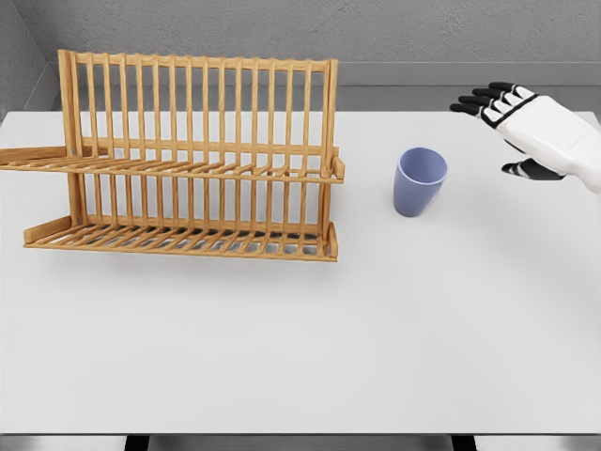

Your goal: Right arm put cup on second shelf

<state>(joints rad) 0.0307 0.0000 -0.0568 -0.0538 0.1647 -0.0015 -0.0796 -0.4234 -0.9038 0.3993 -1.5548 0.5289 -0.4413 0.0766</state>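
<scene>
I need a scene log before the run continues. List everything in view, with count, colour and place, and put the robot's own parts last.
Two-tier slatted wooden dish rack: one, light brown, standing on the left half of the table, both tiers holding nothing.
Plastic-looking tapered cup: one, pale blue-violet, upright on the table right of the rack, apart from it, mouth open upward.
Flat table: one, white, filling most of the view.
Wall behind the table: one, grey, across the top.
Right hand: one, white with black fingers, at the right edge above the table, fingers spread, holding nothing, apart from the cup.
Left arm: not in view.
</scene>
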